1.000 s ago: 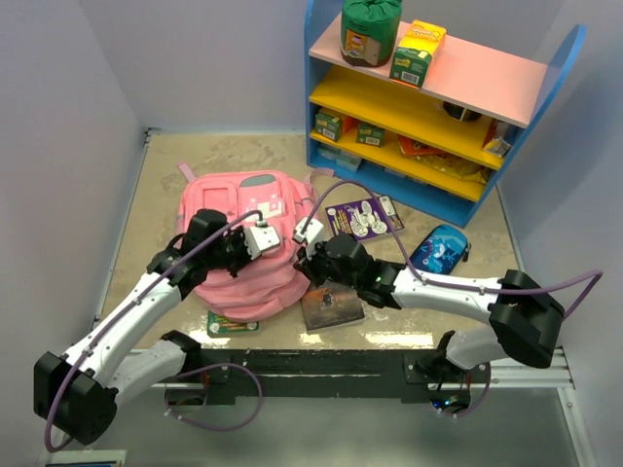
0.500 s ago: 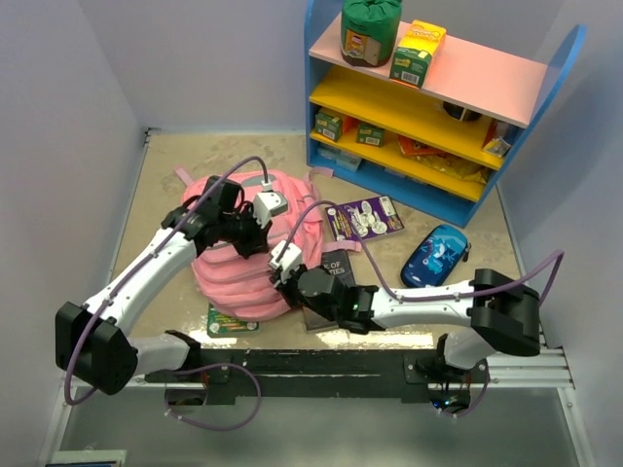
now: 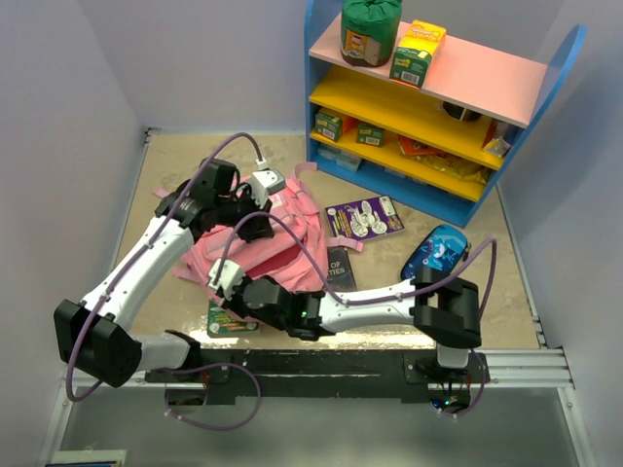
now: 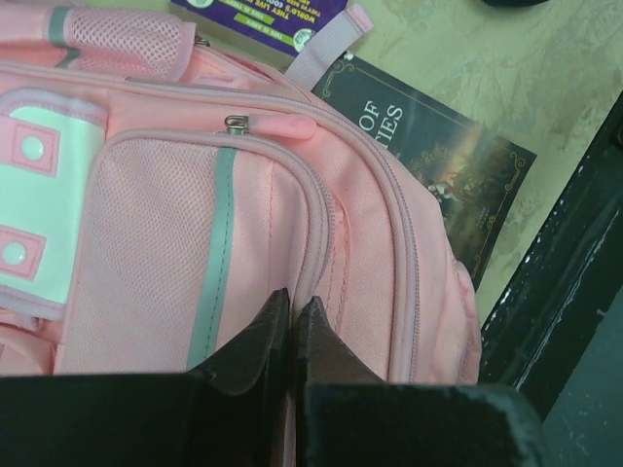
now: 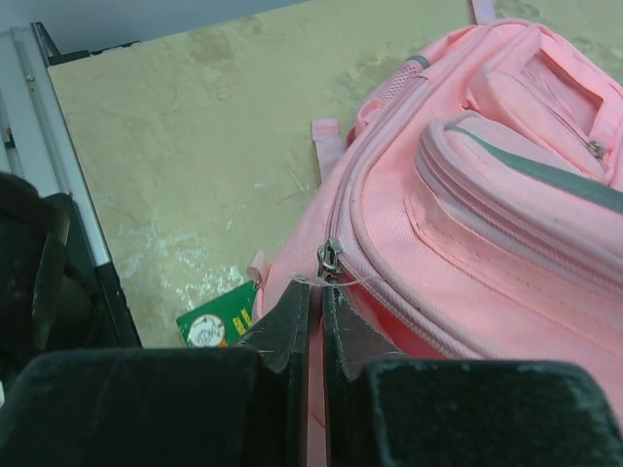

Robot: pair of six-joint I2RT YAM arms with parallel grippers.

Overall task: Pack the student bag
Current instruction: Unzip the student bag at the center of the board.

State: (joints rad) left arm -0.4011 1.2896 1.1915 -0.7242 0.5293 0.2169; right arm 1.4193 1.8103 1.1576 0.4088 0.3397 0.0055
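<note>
Now find student bag (image 3: 297, 243) heaped on table (image 3: 175, 165), left of centre, no longer flat. Note left gripper (image 4: 292, 311) pinching its pocket seam, right gripper (image 5: 316, 297), swung nearer, pinching the zipper pull (image 5: 331, 259). Read "OF", "IES" on adjacent book (image 4: 428, 156).

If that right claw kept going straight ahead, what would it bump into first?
The student bag, most likely: the right gripper sits at its zipper pull, pink fabric right behind.
</note>
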